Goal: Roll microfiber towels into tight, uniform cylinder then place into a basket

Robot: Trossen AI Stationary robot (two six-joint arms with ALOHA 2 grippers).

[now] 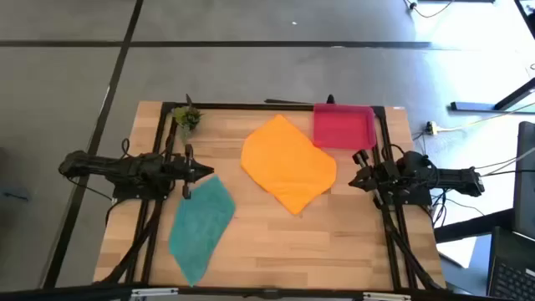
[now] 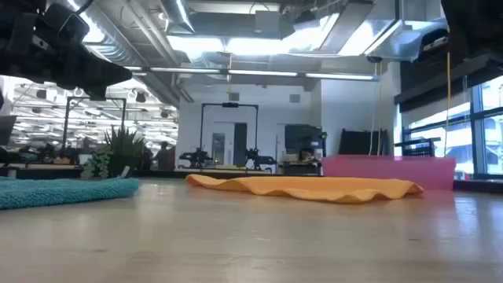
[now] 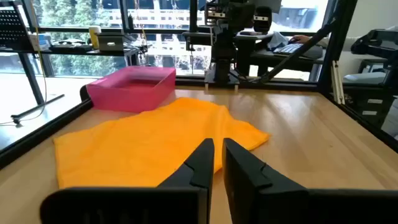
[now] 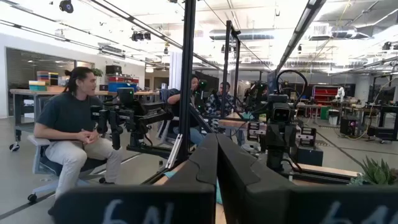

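The orange towel (image 1: pixel 288 162) lies spread flat at the table's middle, also in the low view (image 2: pixel 306 187) and left wrist view (image 3: pixel 149 140). The teal towel (image 1: pixel 201 227) lies flat at the near left, also in the low view (image 2: pixel 63 191). The pink-red basket (image 1: pixel 343 126) stands at the far right, next to the orange towel's far corner. My left gripper (image 1: pixel 207 171) is shut and empty at the table's left, above the teal towel's far corner (image 3: pixel 216 163). My right gripper (image 1: pixel 353 177) is shut and empty at the right edge (image 4: pixel 217 163).
A small green plant (image 1: pixel 187 118) stands at the table's far left corner. A dark frame (image 1: pixel 276 106) runs along the table's far and side edges. Bare wood (image 1: pixel 334 242) lies at the near right. People sit beyond the table in the right wrist view (image 4: pixel 71 137).
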